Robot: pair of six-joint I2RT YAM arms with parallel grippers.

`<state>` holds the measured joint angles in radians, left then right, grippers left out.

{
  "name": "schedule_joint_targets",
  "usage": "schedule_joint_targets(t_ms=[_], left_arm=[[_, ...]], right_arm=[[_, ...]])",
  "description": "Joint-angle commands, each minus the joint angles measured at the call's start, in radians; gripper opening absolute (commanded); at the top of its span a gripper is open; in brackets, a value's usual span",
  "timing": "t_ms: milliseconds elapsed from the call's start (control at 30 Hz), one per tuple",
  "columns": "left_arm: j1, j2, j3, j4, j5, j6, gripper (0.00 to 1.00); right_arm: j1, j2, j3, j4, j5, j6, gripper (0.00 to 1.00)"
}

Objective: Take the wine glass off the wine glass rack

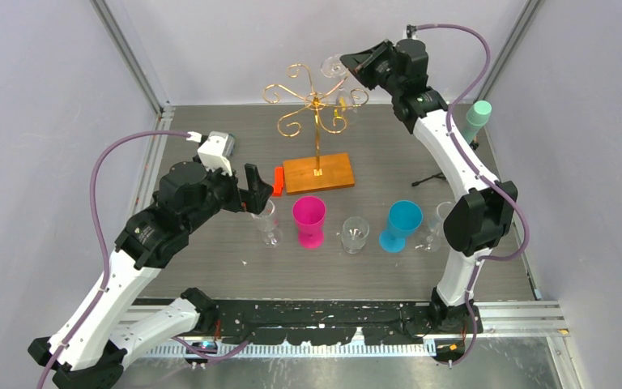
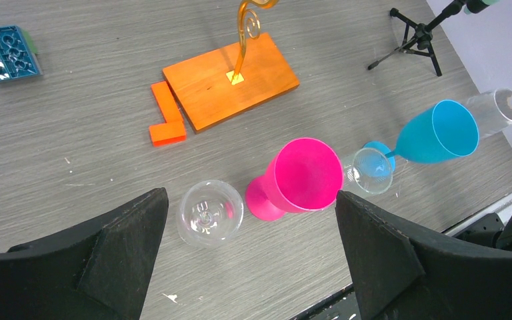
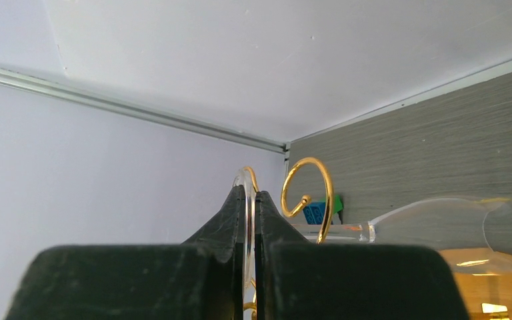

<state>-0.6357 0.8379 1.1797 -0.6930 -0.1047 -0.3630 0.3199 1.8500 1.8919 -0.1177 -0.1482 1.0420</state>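
Observation:
The gold wire wine glass rack stands on its orange-brown wooden base at the back middle; the base also shows in the left wrist view. My right gripper is up at the rack's right scroll arm, shut on the thin clear foot of the wine glass. In the right wrist view the gripper pinches the foot, and the stem passes through a gold scroll. My left gripper is open and empty above a clear glass that stands on the table.
A row stands on the table in front of the rack: clear glass, pink cup, clear glass, blue cup, clear glass. An orange block lies by the base. A small tripod with a green top stands at the right.

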Motion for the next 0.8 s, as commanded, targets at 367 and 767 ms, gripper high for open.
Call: schedule_joint_targets(t_ms=[367, 767], left_arm=[[-0.004, -0.014, 0.003, 0.017, -0.023, -0.007, 1.00], [-0.004, -0.021, 0.004, 0.010, -0.027, -0.005, 1.00]], right_arm=[[0.042, 0.012, 0.065, 0.206, -0.099, 0.085, 0.00], [0.044, 0.087, 0.104, 0.441, -0.065, 0.041, 0.00]])
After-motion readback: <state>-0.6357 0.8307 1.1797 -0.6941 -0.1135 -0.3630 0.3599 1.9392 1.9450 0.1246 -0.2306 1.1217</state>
